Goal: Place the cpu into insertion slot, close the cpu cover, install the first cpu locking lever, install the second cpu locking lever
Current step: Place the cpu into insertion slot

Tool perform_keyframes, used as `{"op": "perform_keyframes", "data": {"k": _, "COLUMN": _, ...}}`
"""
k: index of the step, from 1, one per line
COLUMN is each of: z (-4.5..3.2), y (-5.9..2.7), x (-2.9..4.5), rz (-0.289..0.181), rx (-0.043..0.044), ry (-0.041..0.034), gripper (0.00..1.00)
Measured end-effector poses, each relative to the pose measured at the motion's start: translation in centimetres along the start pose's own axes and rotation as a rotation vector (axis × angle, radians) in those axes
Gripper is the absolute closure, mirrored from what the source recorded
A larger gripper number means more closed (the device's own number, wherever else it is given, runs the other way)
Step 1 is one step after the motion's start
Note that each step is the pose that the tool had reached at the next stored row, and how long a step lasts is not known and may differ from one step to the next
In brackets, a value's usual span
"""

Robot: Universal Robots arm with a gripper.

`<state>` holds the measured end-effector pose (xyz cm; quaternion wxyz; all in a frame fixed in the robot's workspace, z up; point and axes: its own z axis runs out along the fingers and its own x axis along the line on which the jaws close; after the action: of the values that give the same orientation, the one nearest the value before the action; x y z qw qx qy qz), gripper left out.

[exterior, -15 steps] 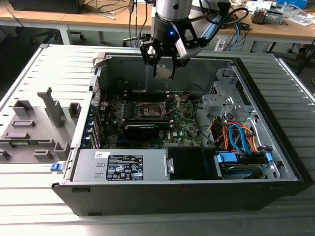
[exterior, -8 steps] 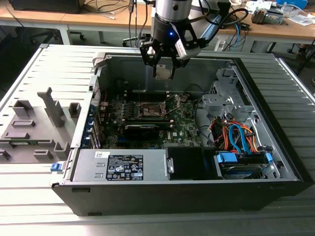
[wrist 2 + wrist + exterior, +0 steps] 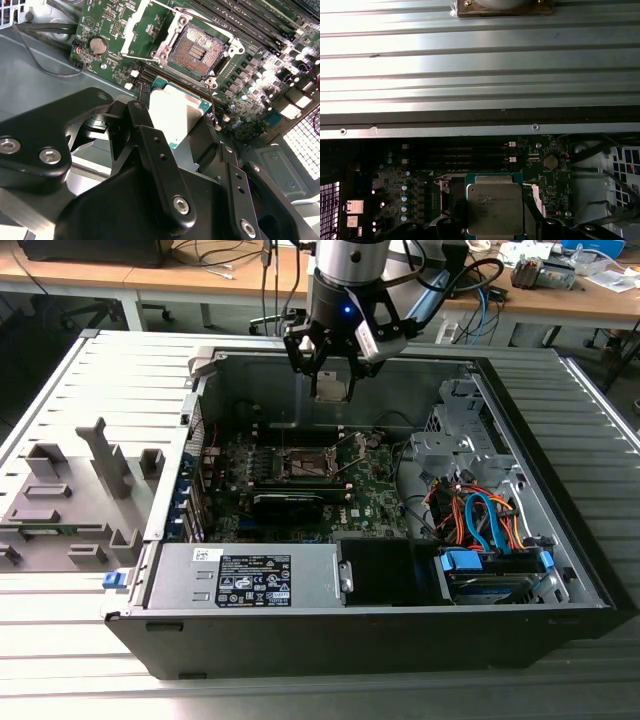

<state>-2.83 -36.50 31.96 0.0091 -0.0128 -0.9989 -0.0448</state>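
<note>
My gripper [image 3: 331,378] hangs over the open computer case, shut on the cpu [image 3: 332,389], a small square chip with a silver-grey top. In both wrist views the cpu [image 3: 172,111] [image 3: 495,207] sits between the black fingers [image 3: 150,145]. It is held in the air, apart from the board. The insertion slot [image 3: 304,462] [image 3: 199,46] lies uncovered on the green motherboard below, its dark brownish centre showing. The cpu cover [image 3: 134,26] stands swung open at one side of the slot. Thin wire levers stick up beside the socket.
Black memory slots lie just in front of the socket. A power supply [image 3: 250,580] fills the case's near side. Orange and blue cables [image 3: 480,520] run by the drive cage on the exterior view's right. Grey fixtures [image 3: 70,490] stand outside on the exterior view's left.
</note>
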Motion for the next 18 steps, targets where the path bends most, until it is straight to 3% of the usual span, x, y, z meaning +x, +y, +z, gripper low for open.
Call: {"op": "perform_keyframes", "data": {"k": 18, "z": 0.35, "y": -0.04, "x": 0.15, "rz": 0.0, "rx": 0.0, "ry": 0.0, "gripper": 0.46}}
